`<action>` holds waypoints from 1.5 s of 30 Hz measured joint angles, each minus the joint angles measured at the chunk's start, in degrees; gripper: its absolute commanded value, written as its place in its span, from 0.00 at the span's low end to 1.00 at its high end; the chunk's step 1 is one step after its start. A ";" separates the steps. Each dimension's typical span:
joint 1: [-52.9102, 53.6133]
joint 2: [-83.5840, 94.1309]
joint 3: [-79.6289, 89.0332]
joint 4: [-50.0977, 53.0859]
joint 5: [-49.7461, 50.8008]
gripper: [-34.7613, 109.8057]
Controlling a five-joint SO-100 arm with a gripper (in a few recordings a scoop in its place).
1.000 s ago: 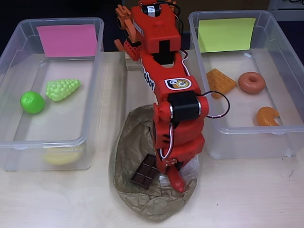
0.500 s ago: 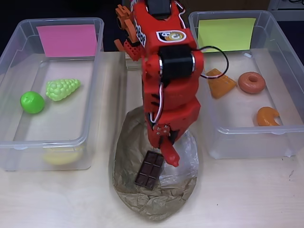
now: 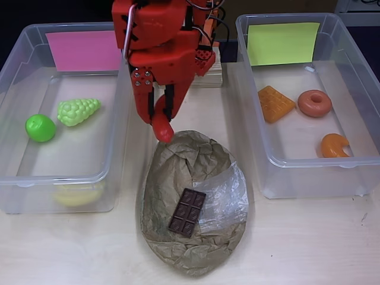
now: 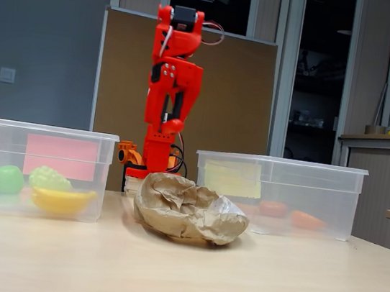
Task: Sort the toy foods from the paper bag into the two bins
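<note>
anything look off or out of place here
Nothing stands out. The fruit sits in the pink-label bin, the baked pieces in the yellow-label bin, and the chocolate bar lies on the crumpled paper bag. The gripper holds a red chili above the bag's far edge.

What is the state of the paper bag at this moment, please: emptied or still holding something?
Not empty: the chocolate bar lies on the flattened paper bag beside its clear window. The gripper holds a red chili above the bag's far edge.

Arm [image 3: 163, 41]: red-orange plastic body.
Silver screws on the wrist housing; white, red and black cables along the upper links; red base.
</note>
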 measured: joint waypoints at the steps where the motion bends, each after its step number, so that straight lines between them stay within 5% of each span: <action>1: 1.58 2.20 2.02 0.09 -0.97 0.25; 13: 24.79 24.26 17.49 -0.44 -14.77 0.26; 22: 39.99 28.30 23.64 -3.34 -23.12 0.35; 45: 37.71 28.30 28.83 -8.17 -23.03 0.39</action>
